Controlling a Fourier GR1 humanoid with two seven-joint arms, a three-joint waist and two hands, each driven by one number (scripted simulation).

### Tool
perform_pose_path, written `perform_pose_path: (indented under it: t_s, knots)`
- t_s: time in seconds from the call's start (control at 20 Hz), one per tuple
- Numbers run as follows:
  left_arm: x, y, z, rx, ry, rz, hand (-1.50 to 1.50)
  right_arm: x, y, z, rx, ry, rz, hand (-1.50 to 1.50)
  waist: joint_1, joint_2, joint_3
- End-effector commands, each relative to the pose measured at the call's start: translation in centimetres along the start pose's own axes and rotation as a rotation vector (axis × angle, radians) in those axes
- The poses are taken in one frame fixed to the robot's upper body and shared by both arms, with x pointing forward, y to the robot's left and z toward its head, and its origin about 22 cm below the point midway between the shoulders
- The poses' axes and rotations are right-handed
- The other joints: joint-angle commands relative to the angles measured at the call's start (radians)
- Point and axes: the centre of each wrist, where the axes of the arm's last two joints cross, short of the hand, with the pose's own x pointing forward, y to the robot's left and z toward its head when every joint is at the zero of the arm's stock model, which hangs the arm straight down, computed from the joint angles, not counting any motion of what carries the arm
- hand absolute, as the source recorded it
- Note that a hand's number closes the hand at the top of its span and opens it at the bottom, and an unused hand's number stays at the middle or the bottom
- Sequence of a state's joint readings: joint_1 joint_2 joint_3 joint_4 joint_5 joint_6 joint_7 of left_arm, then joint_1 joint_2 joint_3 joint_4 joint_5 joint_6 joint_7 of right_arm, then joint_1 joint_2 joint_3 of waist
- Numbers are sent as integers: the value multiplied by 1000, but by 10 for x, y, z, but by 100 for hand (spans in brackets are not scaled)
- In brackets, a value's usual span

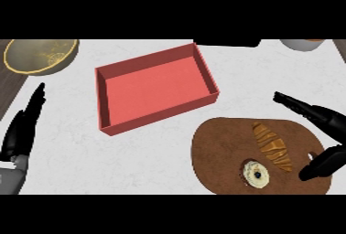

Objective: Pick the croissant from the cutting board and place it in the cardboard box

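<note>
Your right hand (323, 137) sits spread wide at the right edge of the oval brown wooden cutting board (223, 151), fingers reaching over the board's far right corner and thumb lying on its near right part, with nothing between them yet. The long golden-brown ridged croissant (272, 146) lies on the board just left of that open span, running from the board's far middle toward the thumb, apart from both. To do this step well, bring the hand in leftward across the board so the pastry's narrow width falls between fingers and thumb, take it at its middle rather than at a tapered tip, and close only once both sides are bracketed. Mind the small round cream pastry with a dark centre (257, 173) at the board's near side, just left of the croissant's near end; a low sweep could nudge it. The shallow red open-topped cardboard box (101, 98) lies off the board's far left, so the carry will go that way over its low wall. Your left hand (21, 128) rests with straight fingers, well left of the board. The pale marbled table (81, 160) carries a brass-coloured bowl (40, 55) beyond the box, far left of the board.
</note>
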State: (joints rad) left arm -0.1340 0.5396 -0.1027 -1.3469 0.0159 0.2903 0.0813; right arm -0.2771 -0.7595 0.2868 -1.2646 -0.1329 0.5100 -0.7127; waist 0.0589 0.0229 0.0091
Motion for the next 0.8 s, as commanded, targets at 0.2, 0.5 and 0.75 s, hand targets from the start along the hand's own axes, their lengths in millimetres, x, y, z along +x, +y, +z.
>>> perform_pose_path:
  t_s: [0.2,0.5,0.75]
  knots:
    - [0,-8,-2,-19,-10,-23,0,13,-46,5,349,24,322,-150,9,-2,-4]
    - [-11,-15,-1,-10,3,-15,0,4,-40,-34,575,82,520,-150,4,-5,-8]
    - [-13,-11,3,-14,6,-24,0,-11,-38,-60,687,131,547,-150,-14,-14,-8]
